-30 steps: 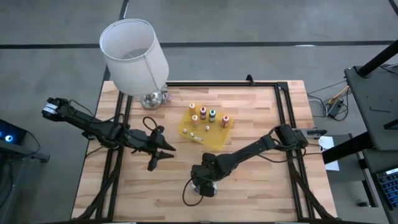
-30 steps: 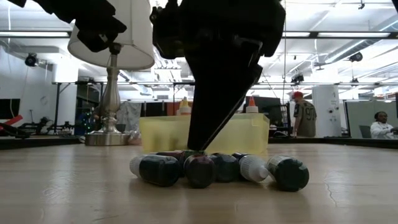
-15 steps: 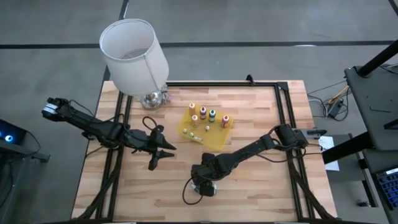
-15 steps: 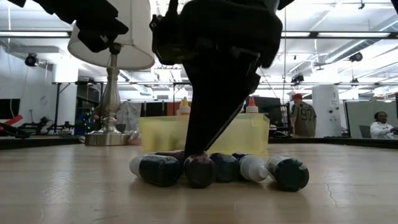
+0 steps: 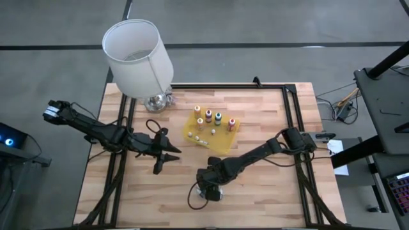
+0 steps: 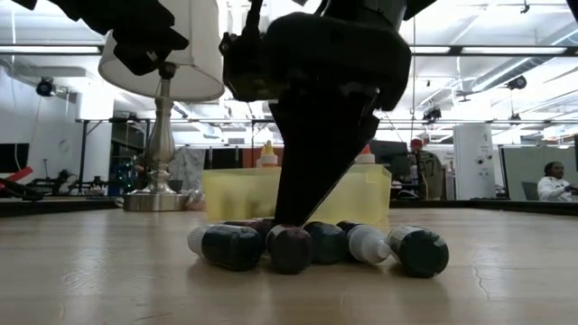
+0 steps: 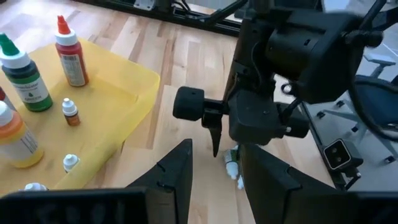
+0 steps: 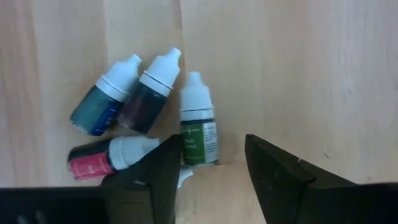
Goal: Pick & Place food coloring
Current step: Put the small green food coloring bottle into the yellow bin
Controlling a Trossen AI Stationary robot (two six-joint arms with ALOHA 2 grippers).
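My right jaws point(image 8: 208, 163) hang over a small cluster of food coloring vials point(image 8: 146, 118) lying on their sides on the wooden surface point(image 5: 268, 185) near its front edge, and they stand partly open with nothing between them. The green vial point(image 8: 198, 135) lies just ahead of the gap between my two fingers point(image 8: 280, 180), its white cap pointing away from me. Beside it lie a dark maroon vial point(image 8: 149, 99) and a teal one point(image 8: 102, 107), packed close, while a pink-red vial point(image 8: 102, 158) lies crosswise near my other finger and crowds that side. From table height the vials point(image 6: 316, 246) lie in a tight row, and my right arm's dark bulk comes down right onto them, hiding whether the fingertips touch any. Behind them sits the yellow tray point(image 5: 225, 144), holding upright squeeze bottles, red point(image 7: 68, 53), green point(image 7: 23, 74) and orange point(image 7: 15, 140), with a few tiny vials point(image 7: 70, 112) on its floor. A lamp with a white shade point(image 5: 137, 57) stands at the far left corner. My left jaws point(image 5: 167, 153) wait left of the tray, partly open and empty. People show in the room beyond.
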